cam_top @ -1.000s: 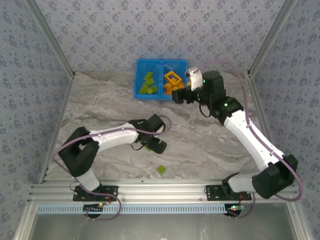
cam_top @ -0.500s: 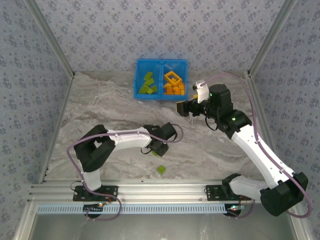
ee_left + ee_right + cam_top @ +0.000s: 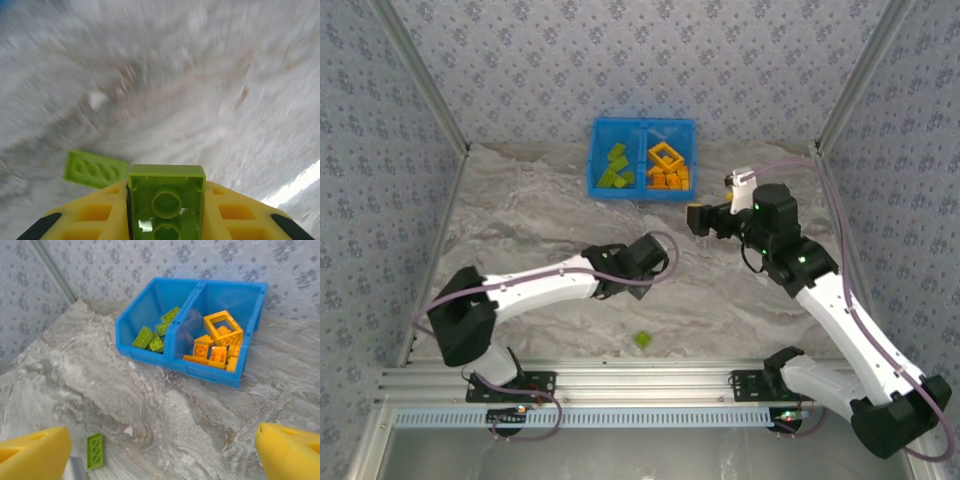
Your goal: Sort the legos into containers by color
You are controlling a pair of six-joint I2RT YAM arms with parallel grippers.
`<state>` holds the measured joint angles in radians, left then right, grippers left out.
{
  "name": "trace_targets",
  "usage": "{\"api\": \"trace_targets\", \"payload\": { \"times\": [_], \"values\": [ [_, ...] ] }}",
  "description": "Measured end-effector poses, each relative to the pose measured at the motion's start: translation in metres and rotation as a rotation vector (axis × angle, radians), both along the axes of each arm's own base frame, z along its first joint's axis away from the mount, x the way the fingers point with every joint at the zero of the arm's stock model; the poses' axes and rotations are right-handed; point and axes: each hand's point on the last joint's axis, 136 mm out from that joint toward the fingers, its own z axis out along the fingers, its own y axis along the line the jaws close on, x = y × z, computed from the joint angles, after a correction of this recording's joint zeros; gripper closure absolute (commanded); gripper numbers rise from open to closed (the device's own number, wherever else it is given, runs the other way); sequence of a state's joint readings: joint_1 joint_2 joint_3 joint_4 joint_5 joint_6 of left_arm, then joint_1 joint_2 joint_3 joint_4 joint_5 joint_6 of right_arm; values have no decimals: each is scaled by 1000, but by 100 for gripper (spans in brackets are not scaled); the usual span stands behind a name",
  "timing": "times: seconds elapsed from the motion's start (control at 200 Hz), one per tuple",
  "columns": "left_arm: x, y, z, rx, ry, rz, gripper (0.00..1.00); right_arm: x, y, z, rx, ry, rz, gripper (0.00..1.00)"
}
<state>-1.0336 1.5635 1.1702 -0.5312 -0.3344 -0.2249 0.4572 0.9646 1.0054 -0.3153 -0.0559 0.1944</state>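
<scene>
Clamping a freshly lifted green brick (image 3: 166, 200), the left fingers (image 3: 95, 216) start toward the bin (image 3: 142, 353); the right fingers (image 3: 35, 450) withdraw, spread and empty.

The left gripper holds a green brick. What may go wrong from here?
The small lime green plastic brick sticks out past the left gripper, so it may slip during the carry. It may also land among the orange plastic bricks in the bright blue plastic bin.

Counter (image 3: 550, 220): grey-white marbled top.
Blue bin (image 3: 593, 165): at 12 o'clock, by the far edge.
Square green brick (image 3: 642, 340): at 6 o'clock, near the front edge.
Long green brick (image 3: 95, 169): flat, well apart from the bin.
</scene>
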Motion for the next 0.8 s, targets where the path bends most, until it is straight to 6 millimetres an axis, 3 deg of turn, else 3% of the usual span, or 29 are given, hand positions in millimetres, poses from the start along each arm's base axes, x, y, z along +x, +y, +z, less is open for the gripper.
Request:
{"api": "trace_targets", "payload": {
  "times": [0.075, 0.185, 0.32, 0.47, 0.6, 0.695, 0.8],
  "values": [
    [26, -5, 41, -67, -82, 27, 71, -4, -7, 2, 7, -17, -30, 2],
    [81, 9, 93, -125, -196, 125, 71, -7, -13, -2, 12, -9, -57, 2],
    [154, 34, 126, -167, -268, 252, 72, -8, -17, -9, 12, 8, -76, 2],
    [237, 53, 123, -186, -284, 358, 73, -10, -18, -12, 22, 21, -86, 1],
    [300, 48, 106, -202, -284, 399, 73, -10, -19, -12, 32, 28, -92, 1],
    [334, 38, 92, -230, -280, 411, 72, -10, -20, -14, 34, 36, -96, 1],
    [359, 35, 73, -270, -262, 428, 71, -12, -21, -17, 29, 54, -98, 1]
  ]
}}
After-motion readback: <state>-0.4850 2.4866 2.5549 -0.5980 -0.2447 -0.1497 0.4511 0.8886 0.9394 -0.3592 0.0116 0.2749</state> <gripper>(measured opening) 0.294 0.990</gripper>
